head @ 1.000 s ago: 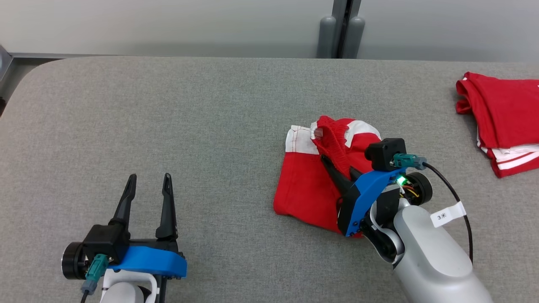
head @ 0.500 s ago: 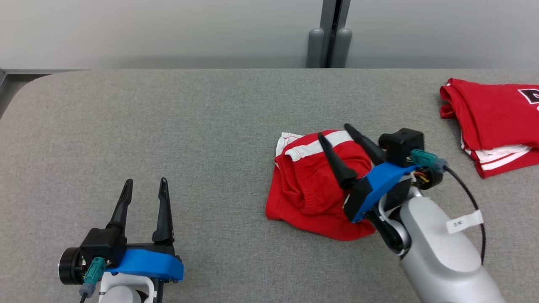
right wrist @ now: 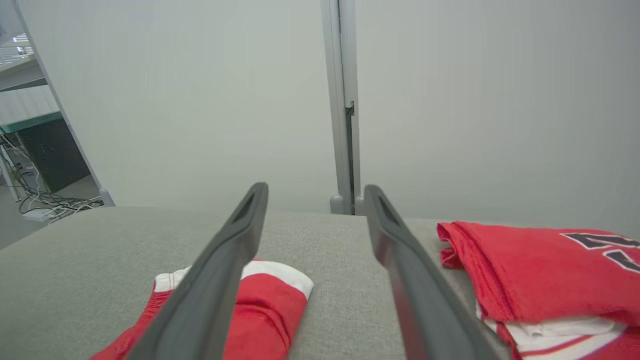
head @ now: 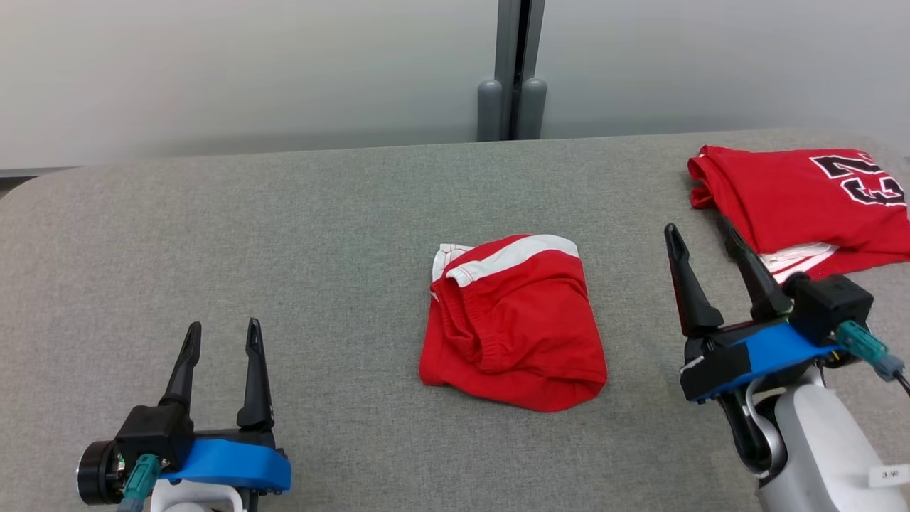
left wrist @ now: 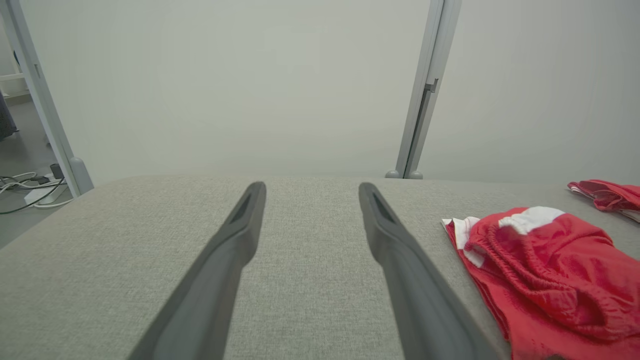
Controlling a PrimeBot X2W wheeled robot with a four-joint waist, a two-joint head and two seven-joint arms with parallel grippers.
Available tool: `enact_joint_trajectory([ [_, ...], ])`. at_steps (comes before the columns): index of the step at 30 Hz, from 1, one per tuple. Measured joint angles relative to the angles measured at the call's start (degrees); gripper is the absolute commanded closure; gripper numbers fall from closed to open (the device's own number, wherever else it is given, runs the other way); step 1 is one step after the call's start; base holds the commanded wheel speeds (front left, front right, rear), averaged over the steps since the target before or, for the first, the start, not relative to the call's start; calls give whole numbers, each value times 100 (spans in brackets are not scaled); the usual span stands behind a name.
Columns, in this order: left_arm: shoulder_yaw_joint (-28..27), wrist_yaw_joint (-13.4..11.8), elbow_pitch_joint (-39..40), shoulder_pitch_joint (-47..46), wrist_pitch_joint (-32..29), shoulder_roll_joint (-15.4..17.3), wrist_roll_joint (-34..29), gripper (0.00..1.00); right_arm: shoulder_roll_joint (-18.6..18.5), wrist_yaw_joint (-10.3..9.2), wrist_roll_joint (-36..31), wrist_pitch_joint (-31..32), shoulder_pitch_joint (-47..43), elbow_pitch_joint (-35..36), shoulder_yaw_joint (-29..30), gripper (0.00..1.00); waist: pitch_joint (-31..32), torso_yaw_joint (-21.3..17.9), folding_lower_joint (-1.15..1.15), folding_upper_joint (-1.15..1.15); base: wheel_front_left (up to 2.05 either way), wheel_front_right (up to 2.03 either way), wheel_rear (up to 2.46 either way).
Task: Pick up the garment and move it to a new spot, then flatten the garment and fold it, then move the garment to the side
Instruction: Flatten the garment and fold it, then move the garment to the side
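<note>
Right claw (head: 698,231) at lower right and left claw (head: 222,326) at lower left both gape wide, empty; red garment (head: 515,323) lies bunched mid-frame on grey tabletop (head: 284,235), likely light and limp, best pinched along its gathered edge.

Looks like a lab or test cell to me, definitely not somebody's home. The work area is boxed in by plain pale grey partition panels (head: 249,71) joined at a metal post (head: 513,64), and the table (head: 284,235) is a big round-cornered thing wrapped in grey fabric. Off past one end there's a tangle of cables (right wrist: 50,204) loose on the floor beside a dark cabinet (right wrist: 52,155).
</note>
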State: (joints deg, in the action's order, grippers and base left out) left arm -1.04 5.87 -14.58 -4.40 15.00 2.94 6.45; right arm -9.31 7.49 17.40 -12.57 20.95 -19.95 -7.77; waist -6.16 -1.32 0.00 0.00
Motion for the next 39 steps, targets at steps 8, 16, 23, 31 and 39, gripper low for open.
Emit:
enact_joint_trajectory([
  [8, -76, -1, 80, 169, 0, 0, -103, 0, 244, 0, -196, -70, -819, 614, 450, 0, 177, -161, 0, 0, 0, 0, 0],
  [16, -77, -2, 168, 314, 0, -1, -191, 0, 520, 0, -486, 10, -1586, 1248, 891, 0, 356, -124, -1, 0, 0, 0, 0],
  [23, -124, -29, 229, 379, 0, 4, -220, 0, 620, 0, -570, 191, -1999, 1569, 975, 0, 391, -79, -1, 0, 0, 0, 0],
  [31, -142, -31, 221, 397, 0, 7, -242, 0, 634, 0, -505, 246, -2062, 1623, 966, 0, 369, -38, 0, 0, 0, 0, 0],
  [39, -162, -37, 202, 396, 0, 7, -243, 0, 635, 0, -480, 277, -2057, 1533, 957, 0, 355, -31, 0, 0, 0, 0, 0],
])
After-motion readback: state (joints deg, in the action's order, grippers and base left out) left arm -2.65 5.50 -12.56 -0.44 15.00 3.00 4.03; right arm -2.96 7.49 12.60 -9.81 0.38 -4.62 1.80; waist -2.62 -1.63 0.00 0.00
